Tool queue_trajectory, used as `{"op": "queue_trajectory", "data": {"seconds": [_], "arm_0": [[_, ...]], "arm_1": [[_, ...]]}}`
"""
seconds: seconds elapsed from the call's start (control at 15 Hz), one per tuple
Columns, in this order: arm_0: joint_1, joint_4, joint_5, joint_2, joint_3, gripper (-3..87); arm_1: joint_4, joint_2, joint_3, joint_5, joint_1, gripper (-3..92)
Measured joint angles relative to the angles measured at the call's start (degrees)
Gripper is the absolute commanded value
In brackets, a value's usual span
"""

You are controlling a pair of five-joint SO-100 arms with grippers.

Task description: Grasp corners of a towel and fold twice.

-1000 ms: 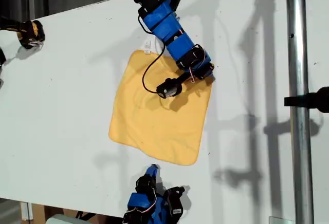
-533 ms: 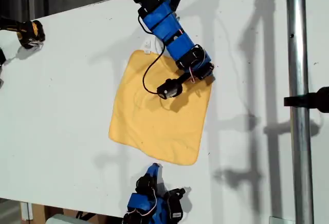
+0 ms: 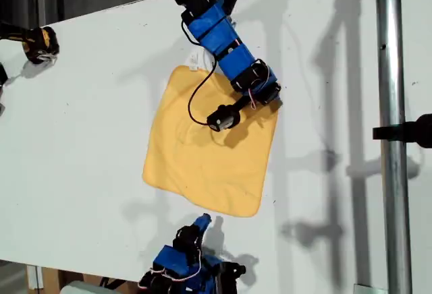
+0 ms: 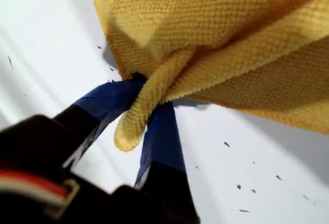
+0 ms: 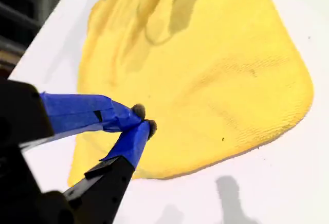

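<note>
Yellow-orange towel (image 3: pixel 209 149) lies unfolded on the worktop (image 3: pixel 88 125); first claw (image 4: pixel 146 113) pinches one corner (image 4: pixel 128 134), while second claw (image 5: pixel 141 124), closed and empty, should next take another corner.

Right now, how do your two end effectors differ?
My first end effector pinches a corner of the towel; my second end effector is shut on nothing. The first is at the towel's edge toward the exterior view's right; the second is off the cloth, toward that view's bottom. Both are blue-taped.
</note>
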Motion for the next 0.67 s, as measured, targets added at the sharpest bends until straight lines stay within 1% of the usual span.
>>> {"op": "queue_trajectory", "data": {"seconds": [0.13, 0.4, 0.47, 0.53, 0.6, 0.67], "arm_0": [[4.3, 1.4, 4.7, -9.1, -8.7, -1.6], [12.9, 7.4, 11.2, -22.7, -20.7, -1.6], [14.4, 9.0, 12.3, -26.5, -23.9, -1.6], [15.3, 9.1, 14.4, -29.0, -25.1, -1.5], [15.3, 8.9, 15.1, -29.1, -25.1, 7.3], [15.0, 7.1, 15.2, -28.3, -24.3, 23.0]], "arm_1": [[0.3, -0.1, -0.2, -0.4, 0.1, -0.1], [0.4, -0.1, -0.5, -1.1, 0.6, -0.1], [0.4, -0.2, -0.6, -1.1, 0.7, -0.1], [0.5, -0.2, -0.9, -1.6, 0.7, -0.1], [0.8, -0.2, -1.0, -1.8, 0.8, -0.1], [0.8, -0.2, -1.1, -2.0, 1.1, -0.1]]}}
